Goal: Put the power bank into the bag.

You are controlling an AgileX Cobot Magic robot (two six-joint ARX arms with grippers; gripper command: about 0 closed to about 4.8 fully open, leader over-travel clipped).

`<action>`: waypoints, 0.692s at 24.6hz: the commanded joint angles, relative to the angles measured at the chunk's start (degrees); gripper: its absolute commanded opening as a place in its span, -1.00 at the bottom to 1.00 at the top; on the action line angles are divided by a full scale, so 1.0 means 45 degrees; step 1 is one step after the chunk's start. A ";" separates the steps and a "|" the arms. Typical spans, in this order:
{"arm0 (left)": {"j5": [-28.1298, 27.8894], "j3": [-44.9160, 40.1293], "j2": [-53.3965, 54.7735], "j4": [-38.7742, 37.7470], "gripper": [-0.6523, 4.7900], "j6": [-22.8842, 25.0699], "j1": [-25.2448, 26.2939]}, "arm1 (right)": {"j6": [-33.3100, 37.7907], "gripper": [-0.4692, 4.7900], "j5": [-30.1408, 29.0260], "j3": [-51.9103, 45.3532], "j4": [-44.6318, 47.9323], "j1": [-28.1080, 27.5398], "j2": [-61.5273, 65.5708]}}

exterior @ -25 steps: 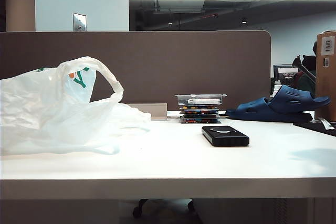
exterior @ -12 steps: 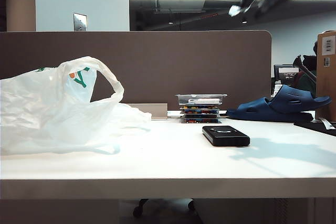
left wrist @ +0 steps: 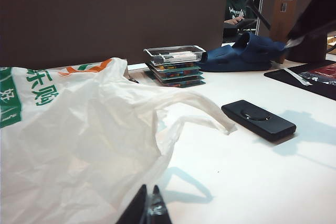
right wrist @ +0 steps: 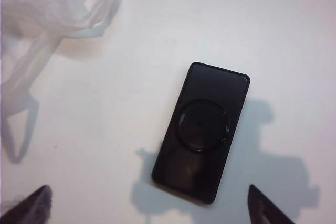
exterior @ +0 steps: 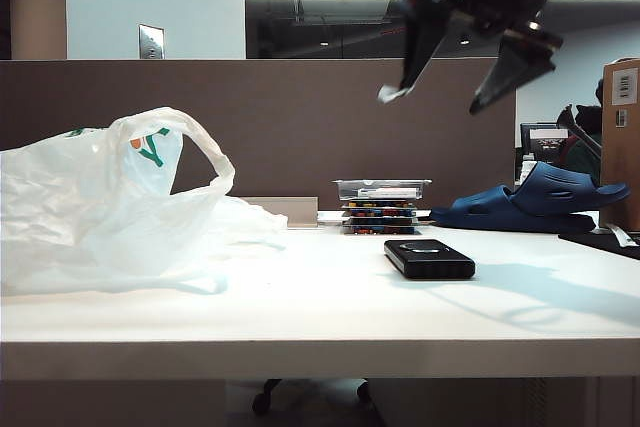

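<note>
Nearest, the left gripper (left wrist: pixel 148 211) hovers at the crinkly translucent white plastic bag (exterior: pixel 100 207), its jaws pressed together on nothing. The flat black rectangular power bank (exterior: pixel 429 258) lies on the white table (exterior: pixel 330 307), apart from the bag. High above it hangs the right gripper (exterior: pixel 455 97), jaws spread wide and empty.

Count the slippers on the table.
2: a pair of blue slippers lies at the table's far right edge, behind the power bank. Anything behind them stays hidden.
</note>
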 commanded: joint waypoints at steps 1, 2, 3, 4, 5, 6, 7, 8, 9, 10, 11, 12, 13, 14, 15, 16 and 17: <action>0.0034 0.0073 0.0000 0.0068 -0.78 -0.0078 0.0005 | 0.0486 1.00 0.0559 0.0053 0.0714 0.0131 0.0384; 0.0039 0.0073 0.0000 0.0068 -0.78 -0.0078 0.0019 | 0.0573 1.00 0.0617 0.0053 0.0831 0.0175 0.0505; 0.0044 0.0073 0.0000 0.0068 -0.78 -0.0078 0.0019 | 0.0685 1.00 0.0811 0.0053 0.0957 0.0287 0.0685; 0.0044 0.0073 0.0000 0.0063 -0.78 -0.0078 0.0019 | 0.0801 1.00 0.1103 0.0053 0.1107 0.0374 0.0937; 0.0034 0.0073 0.0000 0.0068 -0.78 -0.0078 0.0015 | 0.0840 1.00 0.1549 0.0053 0.1219 0.0500 0.1205; 0.0034 0.0073 0.0000 0.0068 -0.78 -0.0078 0.0019 | 0.0879 1.00 0.1695 0.0053 0.1282 0.0593 0.1336; 0.0039 0.0073 0.0000 0.0068 -0.78 -0.0078 0.0019 | 0.1107 1.00 0.1734 0.0053 0.1447 0.0680 0.1627; 0.0044 0.0073 0.0000 0.0068 -0.78 -0.0083 0.0019 | 0.1166 1.00 0.1739 0.0053 0.1515 0.0690 0.1753; 0.0044 0.0073 0.0000 0.0063 -0.78 -0.0078 0.0019 | 0.1370 1.00 0.2089 0.0053 0.1681 0.0777 0.2055; 0.0039 0.0073 0.0000 0.0068 -0.78 -0.0078 0.0019 | 0.1496 1.00 0.2404 0.0053 0.1768 0.0840 0.2220; 0.0039 0.0073 0.0000 0.0073 -0.78 -0.0078 0.0019 | 0.1506 1.00 0.2594 0.0053 0.1807 0.0855 0.2327; 0.0039 0.0073 0.0000 0.0073 -0.78 -0.0078 0.0019 | 0.1506 1.00 0.2637 0.0053 0.1860 0.0860 0.2429; 0.0044 0.0073 0.0000 0.0068 -0.78 -0.0078 0.0019 | 0.1506 1.00 0.2633 0.0053 0.1953 0.0865 0.2574; 0.0039 0.0073 0.0000 0.0068 -0.78 -0.0078 0.0019 | 0.1535 1.00 0.2633 0.0053 0.2021 0.0865 0.2681; 0.0039 0.0073 0.0000 0.0068 -0.78 -0.0078 0.0019 | 0.1676 1.00 0.2637 0.0053 0.2084 0.0865 0.2783; 0.0044 0.0073 0.0000 0.0063 -0.78 -0.0078 0.0019 | 0.1948 1.00 0.2637 0.0053 0.2268 0.0865 0.3016; 0.0044 0.0073 0.0000 0.0068 -0.78 -0.0078 0.0019 | 0.2195 1.00 0.2633 0.0053 0.2414 0.0860 0.3220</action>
